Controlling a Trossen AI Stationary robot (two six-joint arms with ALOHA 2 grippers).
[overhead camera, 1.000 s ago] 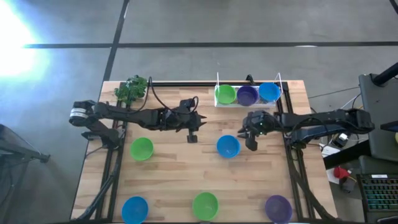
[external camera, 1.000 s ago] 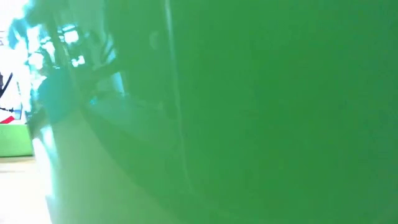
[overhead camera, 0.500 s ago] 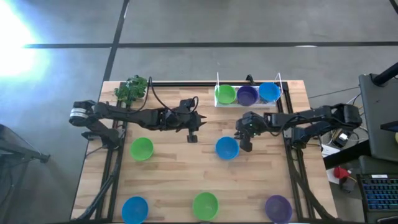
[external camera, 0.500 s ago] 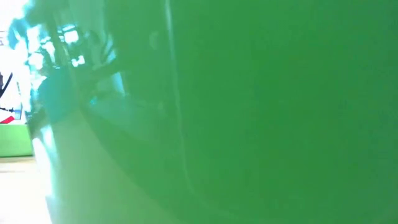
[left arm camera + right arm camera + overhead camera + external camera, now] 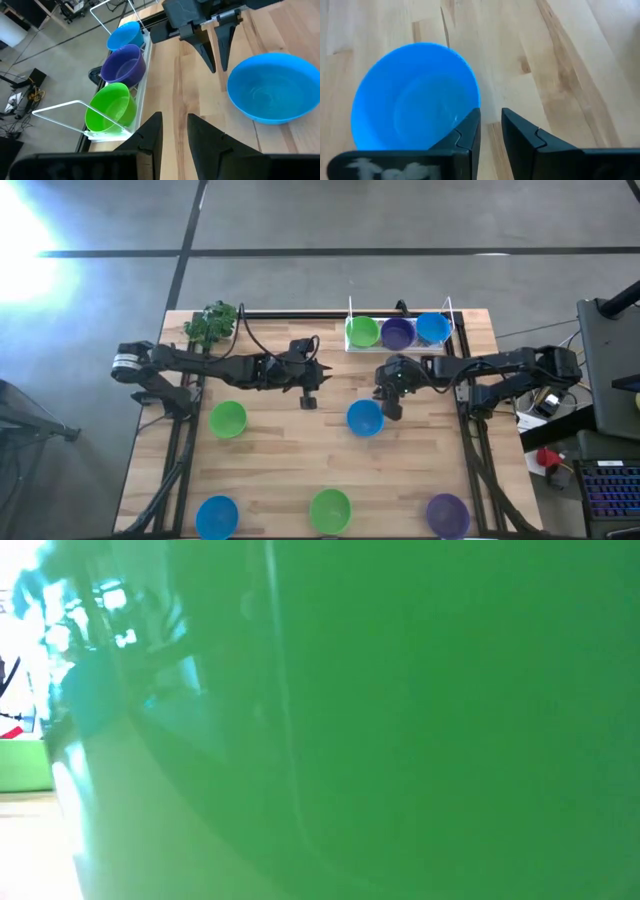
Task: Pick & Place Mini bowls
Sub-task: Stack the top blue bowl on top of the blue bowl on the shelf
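**Right gripper poised beside the blue bowl**

The right gripper [image 5: 392, 412] hangs over the middle of the bench [image 5: 280, 450], its fingers [image 5: 465, 132] slightly spread with nothing between them, one fingertip at the rim of a blue bowl [image 5: 365, 418]. The left gripper [image 5: 309, 400] waits well apart from that bowl, fingers narrowly parted and empty. Green, purple and blue bowls sit side by side in a white wire rack [image 5: 107, 107] at the far edge. Four more bowls lie scattered nearer the front: green [image 5: 228, 419], blue [image 5: 216, 515], green [image 5: 330, 509] and purple [image 5: 447, 513].
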